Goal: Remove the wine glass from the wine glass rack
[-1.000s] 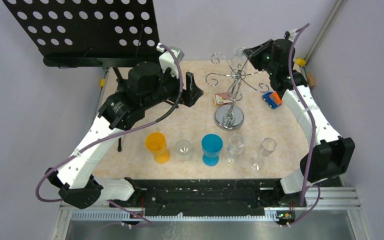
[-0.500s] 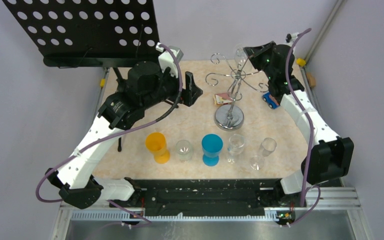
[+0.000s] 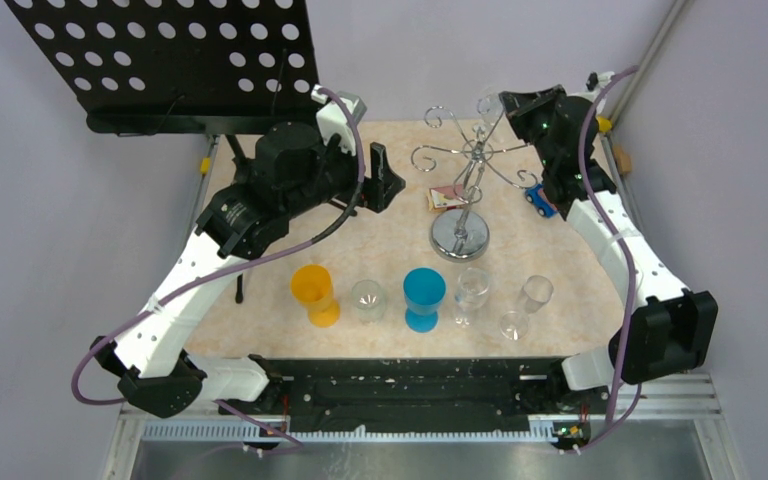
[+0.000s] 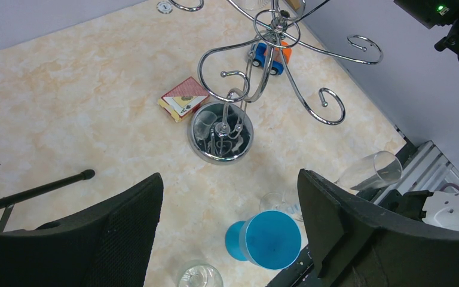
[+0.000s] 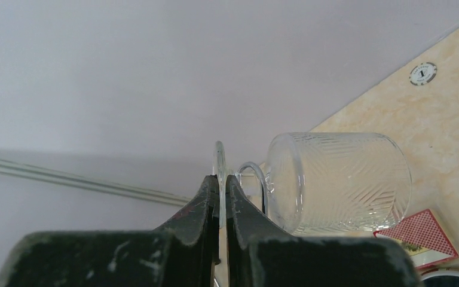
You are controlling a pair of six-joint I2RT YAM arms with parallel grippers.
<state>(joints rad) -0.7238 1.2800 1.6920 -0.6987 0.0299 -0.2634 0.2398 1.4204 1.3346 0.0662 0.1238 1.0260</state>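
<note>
The chrome wine glass rack (image 3: 472, 160) stands near the middle of the table on its round disc base (image 3: 458, 238); it also shows in the left wrist view (image 4: 222, 133). The clear wine glass (image 5: 340, 182) hangs bowl-down at the outer curl of the rack's rear arm (image 3: 487, 104). My right gripper (image 5: 220, 179) is shut on the thin foot of the glass, seen edge-on between the fingers. A curl of the rack arm shows between foot and bowl. My left gripper (image 4: 230, 179) hovers open left of the rack (image 3: 385, 180), holding nothing.
Along the front stand an orange cup (image 3: 315, 293), a blue cup (image 3: 424, 297) and several clear glasses (image 3: 471, 290). A toy car (image 3: 537, 198) and a red card pack (image 3: 447, 197) lie by the rack. The black music stand (image 3: 175, 60) looms at back left.
My right gripper has closed on the glass's foot and shifted a little right and back, the glass sliding outward along the rack arm. The left arm has not moved.
</note>
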